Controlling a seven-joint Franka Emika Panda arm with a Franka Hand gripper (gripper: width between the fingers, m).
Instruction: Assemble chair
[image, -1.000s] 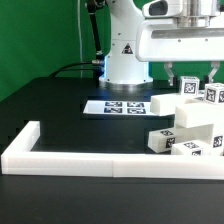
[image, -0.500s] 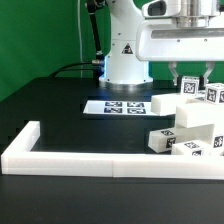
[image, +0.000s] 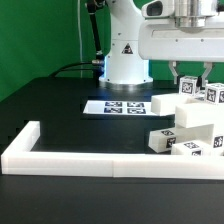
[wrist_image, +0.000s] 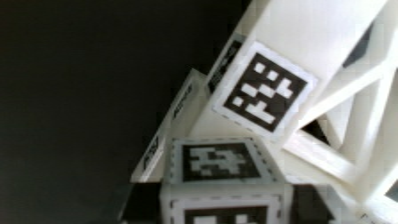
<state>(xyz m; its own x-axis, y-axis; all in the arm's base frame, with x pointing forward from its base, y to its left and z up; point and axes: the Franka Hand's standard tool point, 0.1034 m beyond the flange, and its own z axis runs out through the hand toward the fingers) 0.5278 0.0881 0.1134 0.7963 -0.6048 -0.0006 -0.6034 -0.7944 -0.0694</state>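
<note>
Robotics lab: green backdrop, marker board

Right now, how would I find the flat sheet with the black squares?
Start at the robot's big white base at the back of the black table. Just before it lies the marker board. Unlike the blocky chair pieces beside it, it lies thin and flat.

Chair parts cut off at exterior view's right edge; wrist view blurry, gripper fingertips' grip unclear.

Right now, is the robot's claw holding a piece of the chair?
The gripper is partly closed above the white chair pieces, but the pictures don't show whether it is holding one.
</note>
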